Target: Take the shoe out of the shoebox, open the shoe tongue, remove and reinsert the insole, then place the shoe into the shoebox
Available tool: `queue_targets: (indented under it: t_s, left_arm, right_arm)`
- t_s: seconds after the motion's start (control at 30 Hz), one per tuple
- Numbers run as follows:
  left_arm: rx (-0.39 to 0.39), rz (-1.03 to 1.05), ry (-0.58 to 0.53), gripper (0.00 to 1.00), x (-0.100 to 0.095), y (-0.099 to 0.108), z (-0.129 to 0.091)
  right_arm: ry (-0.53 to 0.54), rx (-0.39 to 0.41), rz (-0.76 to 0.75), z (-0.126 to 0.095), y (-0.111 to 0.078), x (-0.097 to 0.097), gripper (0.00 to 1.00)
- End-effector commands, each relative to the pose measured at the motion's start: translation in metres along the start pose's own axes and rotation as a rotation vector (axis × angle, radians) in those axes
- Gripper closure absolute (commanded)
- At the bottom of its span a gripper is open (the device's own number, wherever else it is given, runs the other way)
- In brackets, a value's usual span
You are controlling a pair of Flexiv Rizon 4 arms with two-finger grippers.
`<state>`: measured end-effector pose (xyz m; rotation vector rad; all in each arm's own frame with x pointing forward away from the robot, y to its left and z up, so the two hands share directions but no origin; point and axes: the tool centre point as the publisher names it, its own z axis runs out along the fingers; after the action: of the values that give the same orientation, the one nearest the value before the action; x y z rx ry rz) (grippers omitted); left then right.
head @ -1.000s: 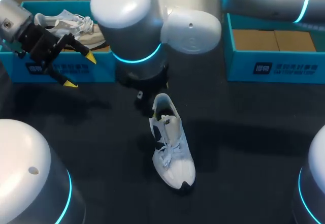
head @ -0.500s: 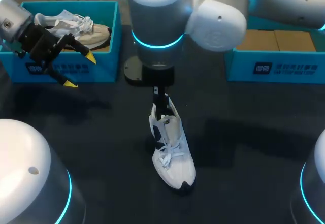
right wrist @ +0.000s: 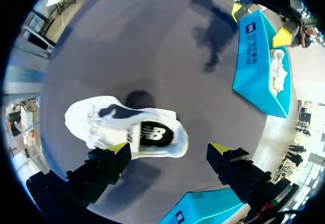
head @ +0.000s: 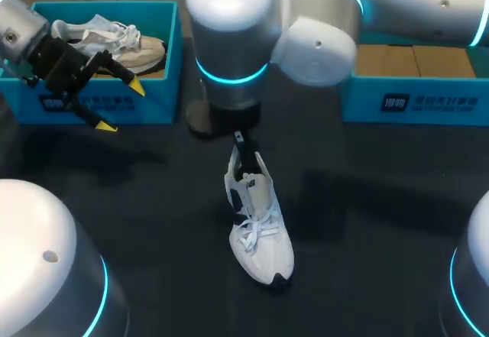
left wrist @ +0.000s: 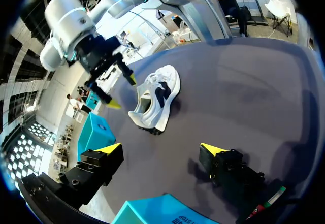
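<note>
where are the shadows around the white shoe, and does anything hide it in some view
Head view: the right arm covers the table just behind the shoe, and a soft shadow lies to its right. Right wrist view: a round shadow lies beside the shoe's collar. Left wrist view: the shoe shows whole.

A matte black tabletop (head: pixel 382 276) fills the scene under even light, with soft shadows lying across its surface.
</note>
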<state>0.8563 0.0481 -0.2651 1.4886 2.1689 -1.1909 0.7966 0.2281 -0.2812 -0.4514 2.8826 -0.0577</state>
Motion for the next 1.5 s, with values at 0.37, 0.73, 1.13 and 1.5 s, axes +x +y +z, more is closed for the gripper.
queue_targets:
  t_s: [0.37, 0.73, 1.13, 1.5]
  left_arm:
    - [-0.004, 0.000, 0.003, 0.00, 0.000, -0.001, 0.000]
    - [-0.004, 0.000, 0.003, 0.00, 0.000, -0.001, 0.000]
    - [-0.004, 0.000, 0.003, 0.00, 0.000, -0.001, 0.000]
    - [-0.004, 0.000, 0.003, 0.00, 0.000, -0.001, 0.000]
  right_arm:
    - [0.066, -0.074, 0.008, 0.045, -0.018, -0.020, 0.00]
    - [0.092, -0.110, 0.016, 0.080, -0.015, -0.029, 0.00]
    - [0.124, -0.148, 0.025, 0.118, -0.013, -0.038, 0.00]
    - [0.153, -0.147, 0.048, 0.134, -0.016, -0.032, 0.15]
